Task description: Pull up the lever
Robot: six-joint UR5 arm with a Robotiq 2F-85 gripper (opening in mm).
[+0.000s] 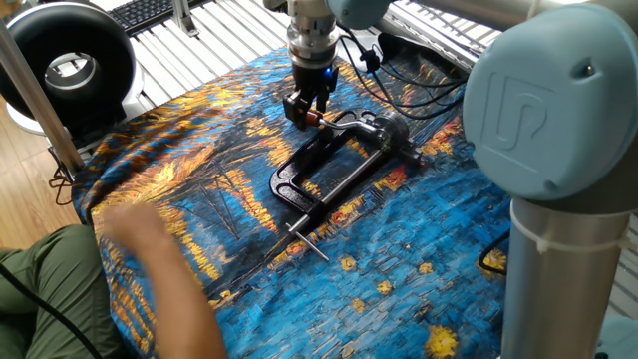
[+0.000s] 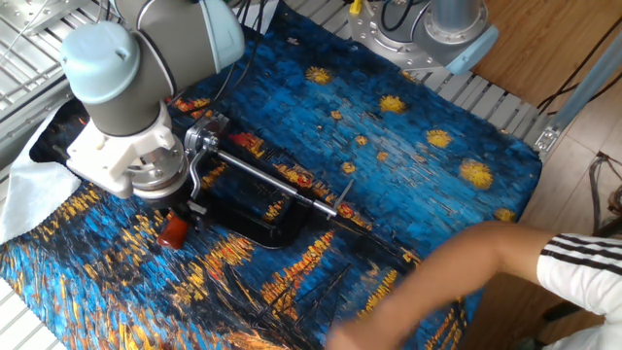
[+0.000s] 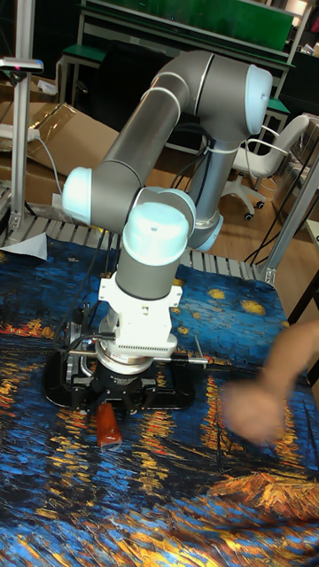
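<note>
The black clamp (image 1: pixel 317 165) lies on the blue and orange painted cloth (image 1: pixel 429 259), and its grey metal head (image 1: pixel 387 130) points to the back right. The lever (image 1: pixel 317 118) runs left from that head and ends in a reddish-brown knob. My gripper (image 1: pixel 302 108) comes straight down and is shut on the lever at the knob end. In the other fixed view the lever knob (image 2: pixel 173 230) sticks out below the gripper (image 2: pixel 183 209). The tall fixed view shows the lever knob (image 3: pixel 108 425) under the gripper (image 3: pixel 115 400), close to the cloth.
A person's hand (image 1: pixel 150 244), blurred, is at the cloth's front left; the forearm (image 2: pixel 466 272) crosses its corner. The thin screw rod (image 1: pixel 344 184) ends in a small crossbar (image 1: pixel 307 239). Cables (image 1: pixel 419 80) and a black round device (image 1: pixel 65 65) sit behind.
</note>
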